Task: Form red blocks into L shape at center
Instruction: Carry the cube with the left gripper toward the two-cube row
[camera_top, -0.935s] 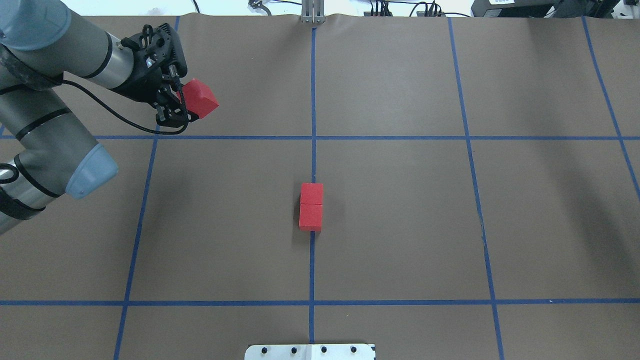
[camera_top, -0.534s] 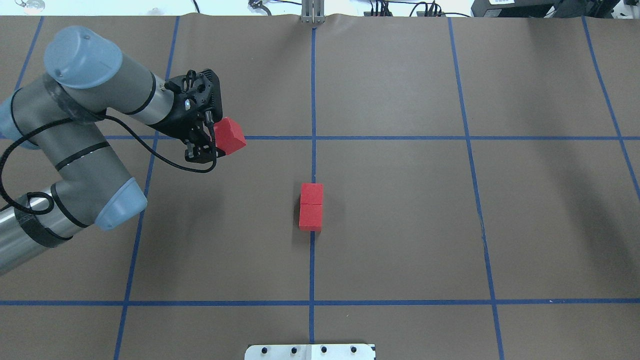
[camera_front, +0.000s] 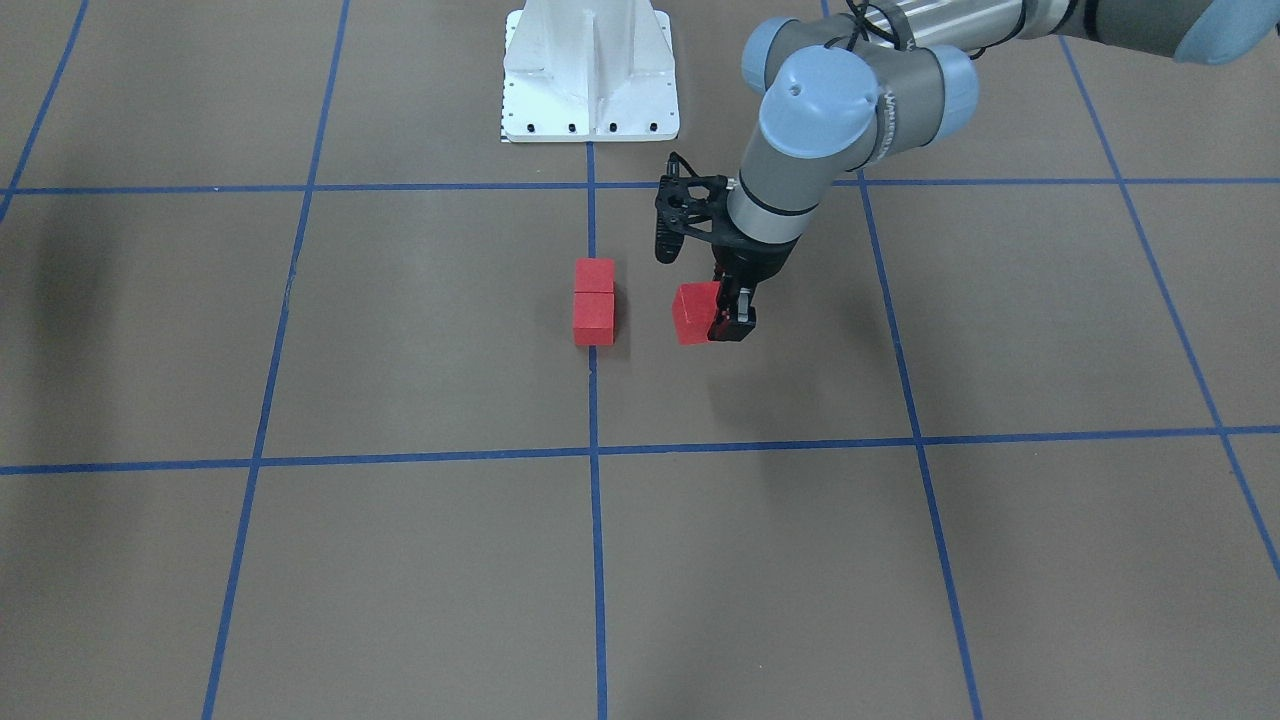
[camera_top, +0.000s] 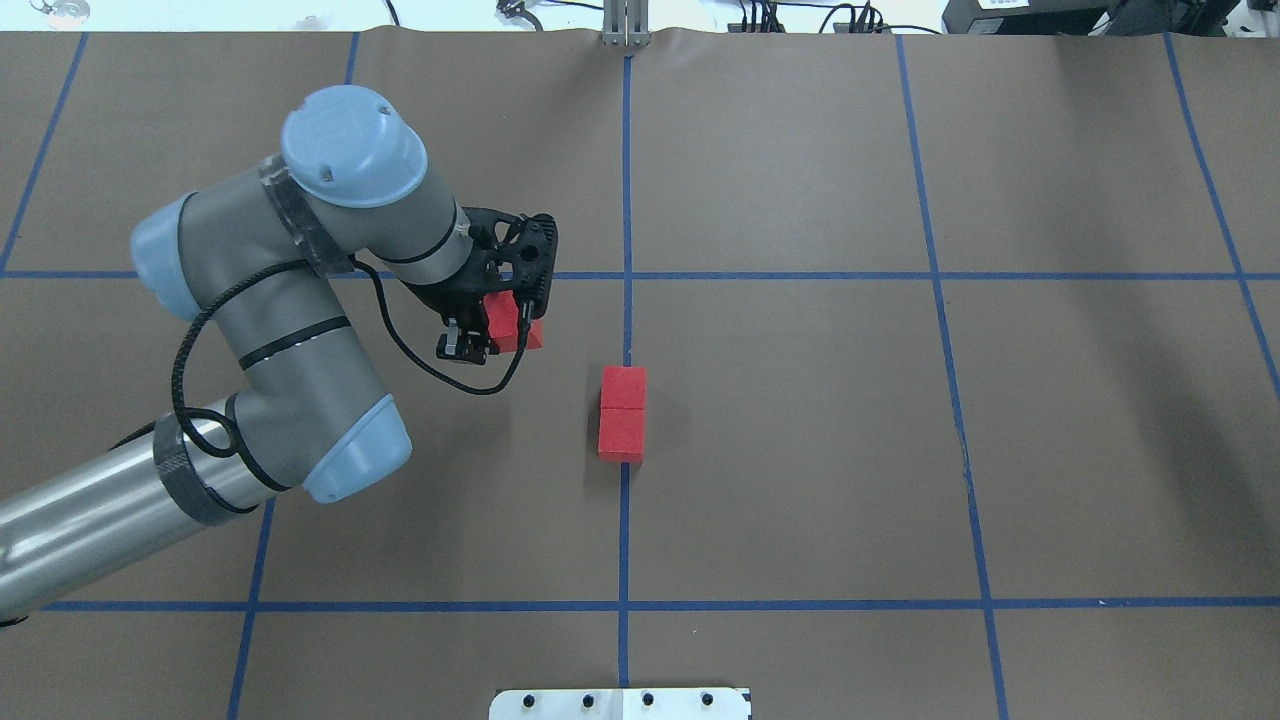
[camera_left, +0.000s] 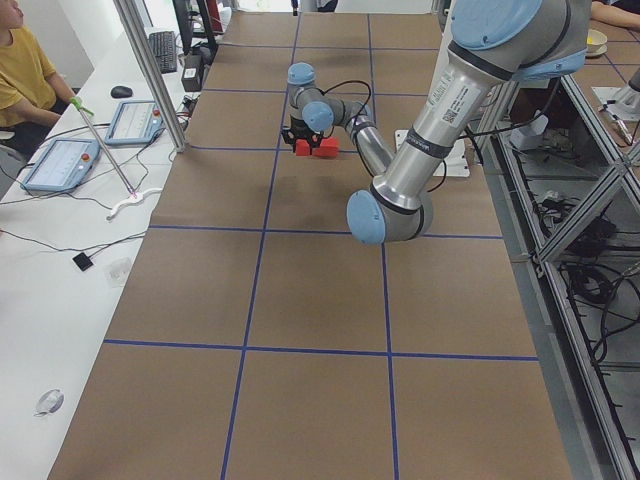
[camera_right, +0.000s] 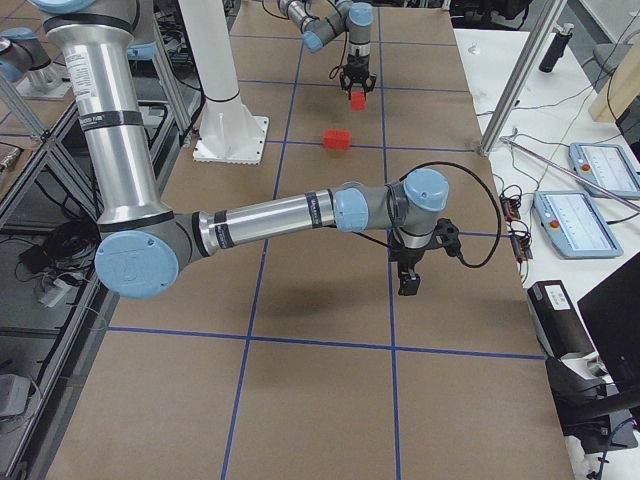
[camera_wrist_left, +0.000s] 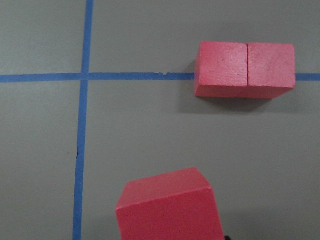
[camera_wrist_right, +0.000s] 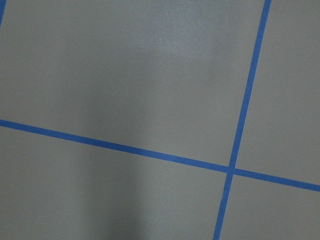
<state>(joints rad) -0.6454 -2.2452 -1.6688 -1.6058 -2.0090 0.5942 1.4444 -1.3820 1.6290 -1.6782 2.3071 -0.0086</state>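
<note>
One red cube (camera_top: 515, 325) is clamped in the left gripper (camera_top: 498, 336), held off the brown table (camera_top: 800, 450). The other two red cubes (camera_top: 622, 412) lie touching on a blue tape line (camera_top: 624, 520), near that gripper, off to the robot's right. The right gripper (camera_right: 408, 282) hangs well apart; it is empty, but I cannot tell if it is open or shut.

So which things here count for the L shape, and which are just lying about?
Job: held red block, left claw gripping it, pair of red blocks at centre.
Lying about: right claw, white robot base, blue tape lines.
</note>
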